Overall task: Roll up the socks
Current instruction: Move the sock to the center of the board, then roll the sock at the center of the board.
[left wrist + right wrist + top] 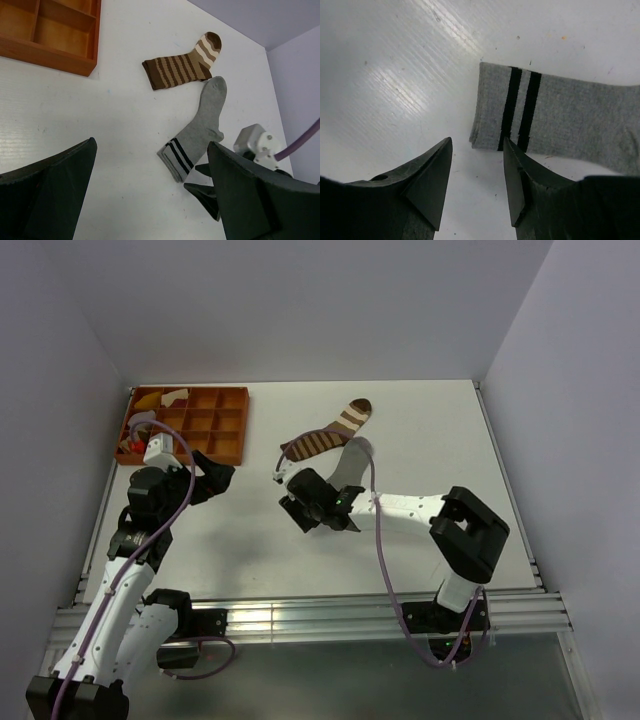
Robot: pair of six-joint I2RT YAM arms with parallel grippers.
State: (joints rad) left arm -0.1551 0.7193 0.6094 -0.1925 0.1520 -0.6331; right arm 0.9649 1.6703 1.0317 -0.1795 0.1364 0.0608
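The brown sock with white stripes (330, 432) lies flat at the table's far middle; it also shows in the left wrist view (182, 67). The plain grey sock (354, 455) lies beside it, its dark-striped cuff (506, 107) toward the arms; the left wrist view shows it whole (205, 122). My right gripper (477, 150) is open and empty just short of the cuff, low over the table; from above it (290, 490) hides the sock's cuff end. My left gripper (150, 150) is wide open and empty, well left of both socks (215, 478).
An orange compartment tray (238, 425) stands at the far left, with yellow and white cloth pieces (160, 398) in its back cells; its corner shows in the left wrist view (90, 65). Grey walls enclose the table on three sides.
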